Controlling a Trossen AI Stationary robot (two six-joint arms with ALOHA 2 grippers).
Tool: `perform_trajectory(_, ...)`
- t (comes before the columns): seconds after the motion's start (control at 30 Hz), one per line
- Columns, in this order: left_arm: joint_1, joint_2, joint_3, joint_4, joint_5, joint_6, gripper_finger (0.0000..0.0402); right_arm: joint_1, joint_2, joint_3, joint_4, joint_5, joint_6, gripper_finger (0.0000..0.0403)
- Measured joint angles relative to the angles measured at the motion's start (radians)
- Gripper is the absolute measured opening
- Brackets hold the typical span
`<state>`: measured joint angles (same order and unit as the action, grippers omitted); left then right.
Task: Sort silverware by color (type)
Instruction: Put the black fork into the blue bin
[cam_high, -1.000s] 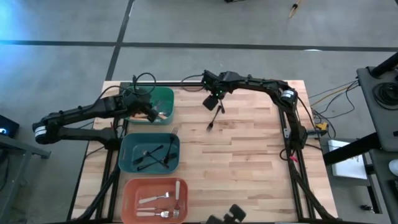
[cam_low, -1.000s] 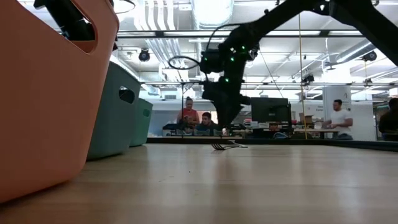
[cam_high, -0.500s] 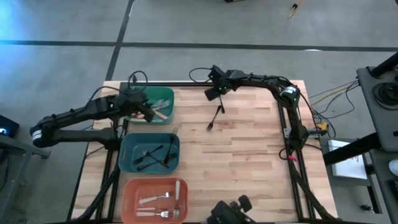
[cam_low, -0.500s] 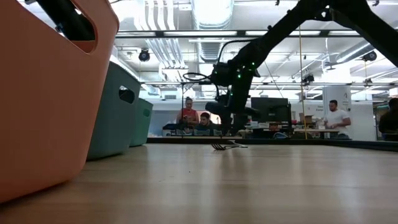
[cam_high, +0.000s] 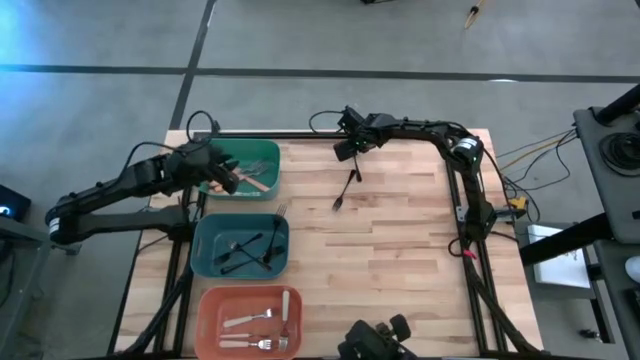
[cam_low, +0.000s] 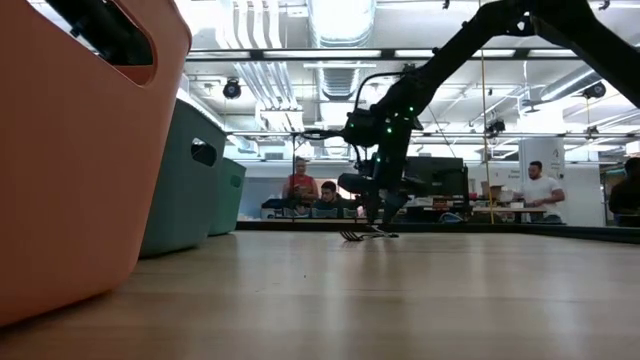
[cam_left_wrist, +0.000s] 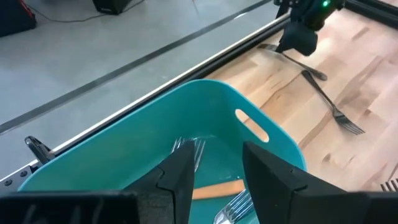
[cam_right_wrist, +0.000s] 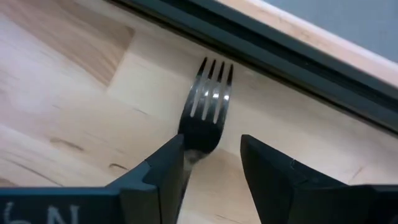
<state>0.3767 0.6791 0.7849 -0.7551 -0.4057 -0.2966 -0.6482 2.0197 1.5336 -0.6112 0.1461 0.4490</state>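
Observation:
My right gripper is open, low over the table by its far edge. A dark fork lies flat there with its tines toward the far rail, and its neck runs in between my fingers. A second dark fork lies on the wood just nearer. My left gripper hangs open and empty above the green bin. In that bin lie forks, one with an orange handle. The teal bin holds black forks. The salmon bin holds white-handled forks. My right gripper comes from above, slanting down, with one finger on each side of the fork's neck. Whether either finger touches the neck I cannot tell. The fork lies flat on the table.
A black rail runs along the table's far edge, just behind the right gripper. The three bins stand in a row down the left side. Bare wood fills the middle and right. People sit in the room beyond the table.
My right gripper has moved toward the table's far edge and sunk close to the wood, rolling as it went. My left gripper has drawn back toward the table's left edge and risen from the green bin. The forks on the table have not moved.

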Motion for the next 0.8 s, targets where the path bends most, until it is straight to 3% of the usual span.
perform_trajectory(0.43,0.000,-0.014,0.000,-0.001,-0.041,0.000,0.0119,-0.007,-0.001,-0.128,0.250,-0.023,0.077,0.0145)
perform_trajectory(0.63,0.000,-0.014,0.000,0.000,-0.053,0.000,0.0119,-0.009,-0.005,-0.160,0.280,-0.019,0.077,0.0094)
perform_trajectory(0.8,0.000,-0.014,0.000,-0.001,-0.058,0.000,0.0119,-0.009,-0.005,-0.165,0.281,-0.016,0.077,0.0091)
